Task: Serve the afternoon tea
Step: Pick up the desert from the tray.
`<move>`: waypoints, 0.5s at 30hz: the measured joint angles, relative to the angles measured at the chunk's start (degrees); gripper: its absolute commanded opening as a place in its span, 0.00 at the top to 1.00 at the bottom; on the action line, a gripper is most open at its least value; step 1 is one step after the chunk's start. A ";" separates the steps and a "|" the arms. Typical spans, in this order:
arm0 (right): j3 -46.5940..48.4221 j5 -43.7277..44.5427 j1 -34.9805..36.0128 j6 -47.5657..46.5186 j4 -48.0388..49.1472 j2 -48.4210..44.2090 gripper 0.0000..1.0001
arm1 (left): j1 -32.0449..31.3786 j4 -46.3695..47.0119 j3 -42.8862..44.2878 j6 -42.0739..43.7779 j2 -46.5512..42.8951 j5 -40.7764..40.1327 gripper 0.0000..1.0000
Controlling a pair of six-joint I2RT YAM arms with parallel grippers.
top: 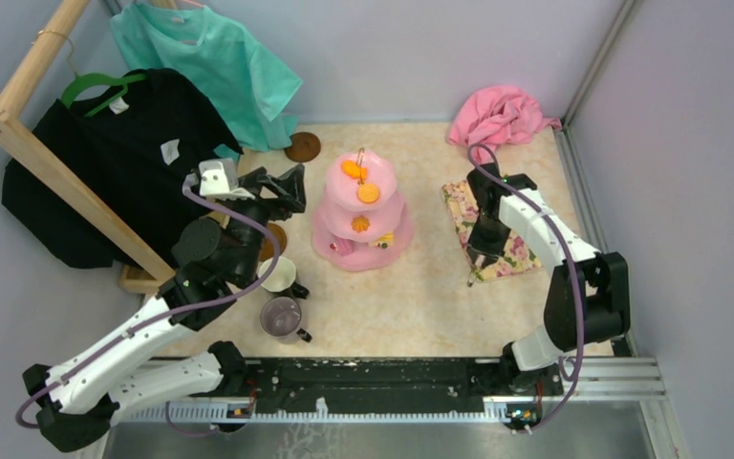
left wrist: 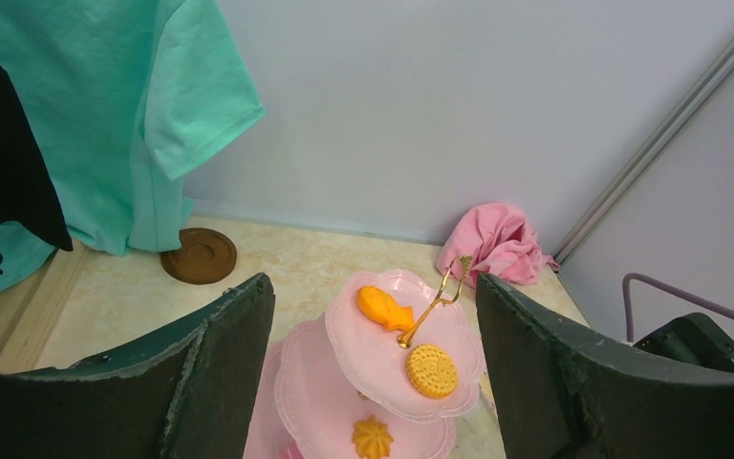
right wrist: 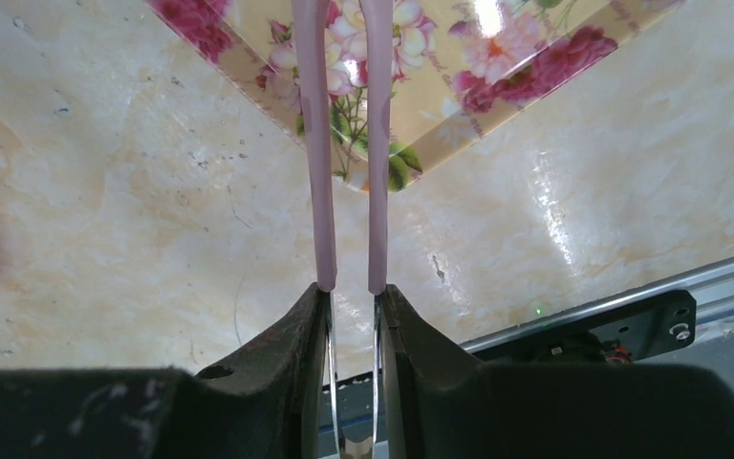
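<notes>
The pink three-tier cake stand (top: 358,206) (left wrist: 382,354) stands mid-table with a gold loop (left wrist: 449,277) on top. An orange fish snack (left wrist: 382,308) and a round yellow biscuit (left wrist: 431,370) lie on its top tier. My left gripper (top: 296,188) (left wrist: 373,282) is open, just left of the stand at its height, holding nothing. A white mug (top: 280,275) and a grey-purple mug (top: 282,317) stand near the left arm. A brown saucer (top: 302,146) (left wrist: 199,255) lies at the back. My right gripper (top: 481,251) (right wrist: 352,292) is shut on pink-tipped metal tongs (right wrist: 323,191) above the floral mat's corner.
The floral mat (top: 459,206) (right wrist: 459,86) lies right of the stand. A pink cloth (top: 499,115) (left wrist: 497,244) is heaped in the back right corner. A wooden rack (top: 48,163) with a black shirt (top: 105,172) and a teal shirt (top: 220,57) fills the left. A metal rail (top: 392,382) runs along the near edge.
</notes>
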 measured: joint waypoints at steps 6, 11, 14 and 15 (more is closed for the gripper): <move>-2.89 -2.84 -0.57 -0.85 0.39 0.00 0.73 | 0.42 0.66 -0.85 -0.02 -0.13 -0.07 0.17; -4.52 -3.82 -1.36 -1.49 0.85 0.02 0.69 | 0.90 0.87 -1.66 -0.22 -0.59 -0.20 0.17; -5.25 -4.33 -1.92 -1.99 1.07 0.02 0.69 | 1.22 0.87 -1.88 -0.44 -0.68 -0.24 0.17; -5.42 -4.39 -2.08 -2.14 1.22 0.04 0.68 | 1.27 0.90 -1.88 -0.50 -0.68 -0.24 0.17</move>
